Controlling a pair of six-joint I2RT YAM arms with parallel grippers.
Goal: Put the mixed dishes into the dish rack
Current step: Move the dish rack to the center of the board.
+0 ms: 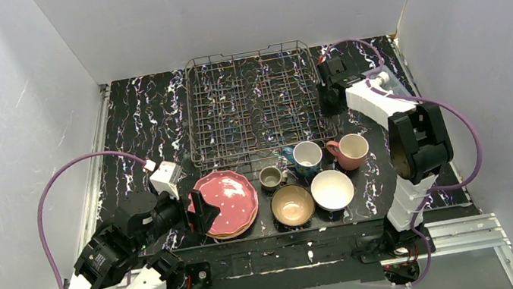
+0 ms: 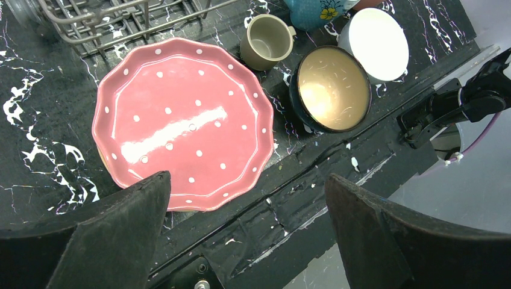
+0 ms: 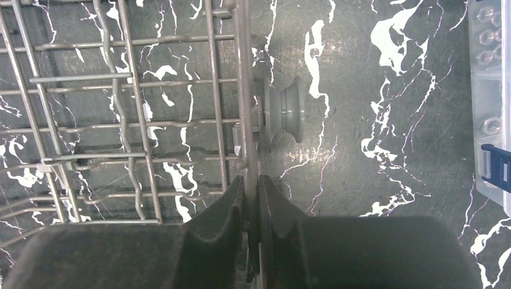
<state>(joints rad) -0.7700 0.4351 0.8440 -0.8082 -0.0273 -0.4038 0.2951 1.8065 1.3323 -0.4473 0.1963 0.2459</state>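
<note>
The grey wire dish rack [image 1: 255,102] stands at the back middle. My right gripper [image 1: 330,95] is opening around the rack's right rim wire [image 3: 246,120]. A stack of scalloped plates with a pink dotted plate [image 1: 227,201] on top lies at the front left; the pink plate also shows in the left wrist view [image 2: 184,120]. My left gripper [image 1: 198,213] is open and empty, just left of and above the plate's near edge. A grey-olive mug [image 1: 271,177], a blue mug [image 1: 306,157], a pink mug [image 1: 351,150], a dark bowl [image 1: 292,205] and a white bowl [image 1: 332,190] stand to the right of the plates.
A clear plastic box [image 3: 491,102] lies right of the rack. A grey roller wheel [image 3: 283,111] sits on the rack's right side. Grey walls close in three sides. The table's front edge [image 2: 313,198] runs right below the plates.
</note>
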